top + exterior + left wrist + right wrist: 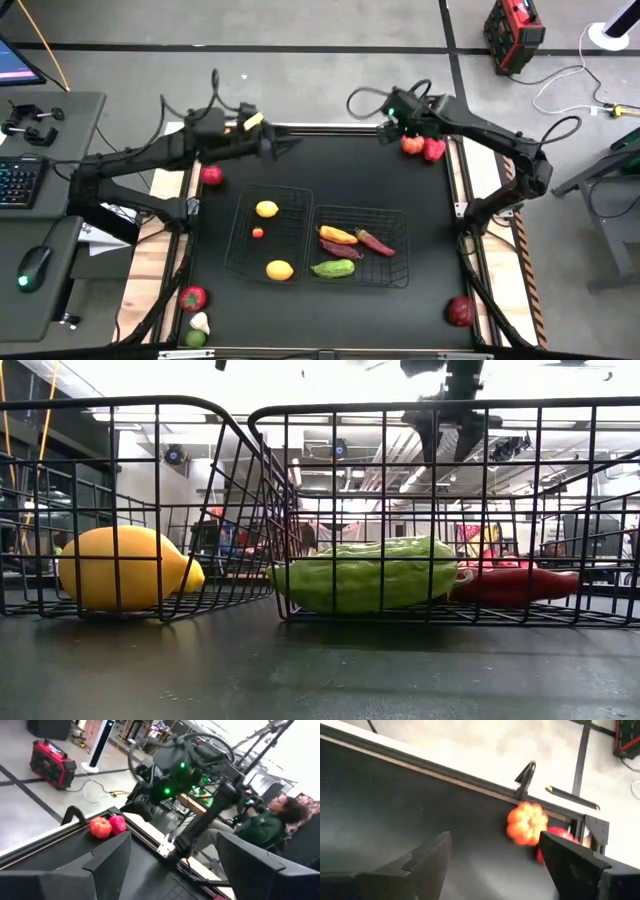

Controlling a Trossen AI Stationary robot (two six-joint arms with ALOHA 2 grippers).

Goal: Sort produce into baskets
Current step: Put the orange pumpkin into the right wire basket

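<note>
Two black wire baskets sit side by side mid-table. The left basket (240, 262) holds two yellow lemons (267, 209) (280, 269) and a small red piece (257, 233). The right basket (398, 268) holds a green cucumber (333, 268), an orange pepper (337, 235) and dark red peppers (375, 242). A small orange pumpkin (410, 145) and a red piece (433, 150) lie at the far right edge. My right gripper (386, 128) hangs open and empty just beside the pumpkin (526, 822). My left gripper (288, 145) is open and empty above the far middle of the table.
A red apple (211, 176) lies left of the baskets. A red piece (193, 297), white garlic (200, 322) and a green piece (195, 338) lie at the near left corner. A red apple (460, 311) lies near right. A seated person (265, 822) shows beyond the table.
</note>
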